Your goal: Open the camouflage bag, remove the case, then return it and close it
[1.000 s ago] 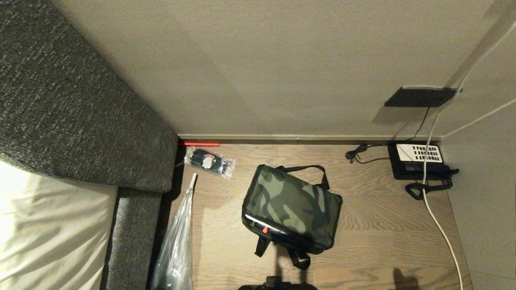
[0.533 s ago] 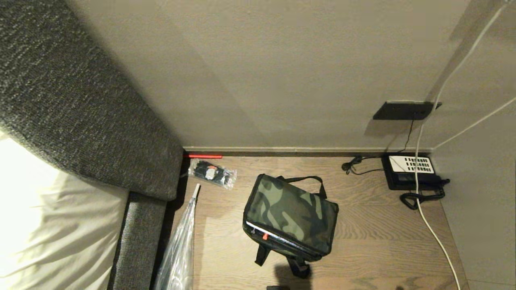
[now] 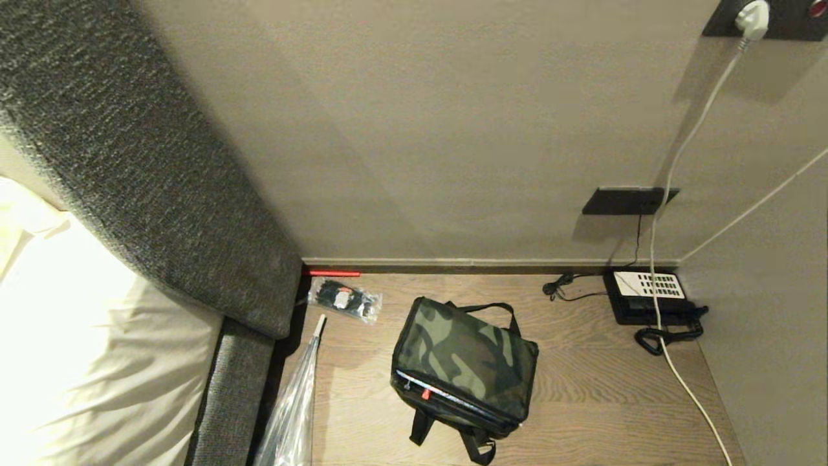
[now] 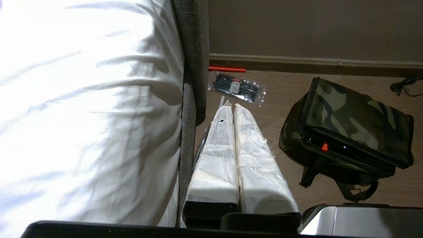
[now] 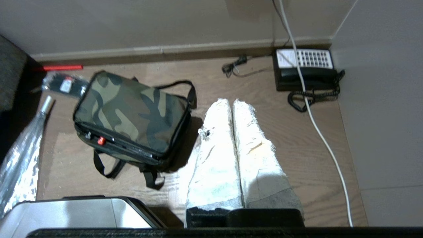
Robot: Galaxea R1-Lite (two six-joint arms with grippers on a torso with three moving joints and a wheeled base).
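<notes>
Both end effectors, left and right, clenched on nothing, short of the bag.
Boxy green-brown-black camouflage bag sits zipped on wooden floor; approach its near edge and grip the red zipper pull squarely.

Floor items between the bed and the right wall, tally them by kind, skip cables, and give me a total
Bag: 1
Telephone: 1
Clear packet: 1
Plastic-sleeved umbrella: 1
Red stick by the baseboard: 1
Total: 5
</notes>
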